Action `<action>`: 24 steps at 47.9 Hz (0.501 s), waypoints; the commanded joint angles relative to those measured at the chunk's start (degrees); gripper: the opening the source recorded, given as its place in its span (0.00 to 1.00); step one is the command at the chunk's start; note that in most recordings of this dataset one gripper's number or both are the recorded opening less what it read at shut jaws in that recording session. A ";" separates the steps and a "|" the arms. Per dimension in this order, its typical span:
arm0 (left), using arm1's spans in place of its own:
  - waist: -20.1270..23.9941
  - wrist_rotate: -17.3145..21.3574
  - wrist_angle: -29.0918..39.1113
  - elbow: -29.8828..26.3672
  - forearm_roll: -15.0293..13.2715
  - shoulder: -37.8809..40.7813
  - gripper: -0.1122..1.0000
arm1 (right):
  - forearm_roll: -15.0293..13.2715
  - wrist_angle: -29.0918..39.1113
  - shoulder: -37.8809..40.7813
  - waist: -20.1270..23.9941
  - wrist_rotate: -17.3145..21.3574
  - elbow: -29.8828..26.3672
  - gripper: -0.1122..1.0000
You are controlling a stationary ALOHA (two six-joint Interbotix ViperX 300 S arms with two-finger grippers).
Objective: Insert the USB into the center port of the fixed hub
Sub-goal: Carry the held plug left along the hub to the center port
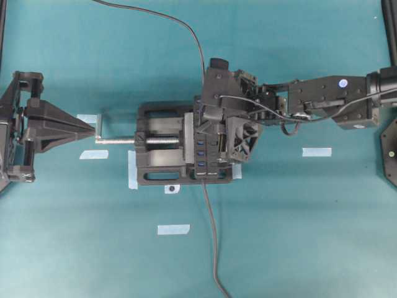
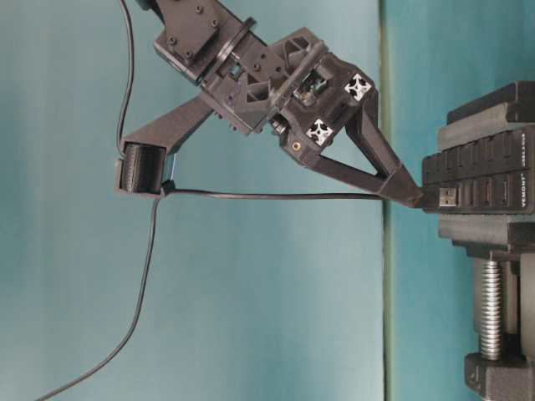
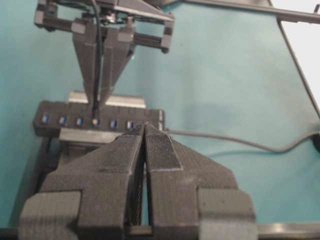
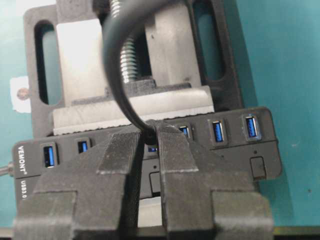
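The fixed hub (image 1: 203, 152) is a black strip with blue ports, clamped in a vise. My right gripper (image 2: 415, 199) is shut on the USB (image 2: 449, 197). The plug's metal end shows in front of the fingertips and meets the hub (image 2: 489, 167) at its port row. From the left wrist the plug (image 3: 95, 120) stands at the fourth socket, the center port. In the right wrist view the right gripper (image 4: 149, 131) covers that socket, with a bit of blue (image 4: 152, 148) between the fingers. How deep the plug sits cannot be told. My left gripper (image 1: 94, 131) is shut and empty.
The black vise (image 1: 158, 171) has a long screw (image 1: 121, 141) whose handle lies by my left gripper's tip. The USB's cable (image 1: 186, 28) loops off the far edge. The hub's own cable (image 1: 214, 248) runs to the near edge. Tape strips (image 1: 316, 151) dot the teal cloth.
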 commanded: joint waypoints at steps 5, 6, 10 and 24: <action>0.09 0.00 -0.26 -0.53 0.09 0.18 0.11 | 0.09 -0.18 -0.79 0.26 0.53 -1.14 0.17; 0.09 0.00 -0.18 -0.53 0.09 0.18 0.11 | 0.09 -0.18 -0.70 0.26 0.53 -1.05 0.17; 0.09 0.00 -0.26 -0.53 0.09 0.18 0.11 | 0.09 -0.18 -0.70 0.26 0.53 -0.97 0.17; 0.09 0.00 -0.26 -0.18 0.09 0.00 0.11 | 0.09 0.00 0.18 0.26 0.53 -0.62 0.17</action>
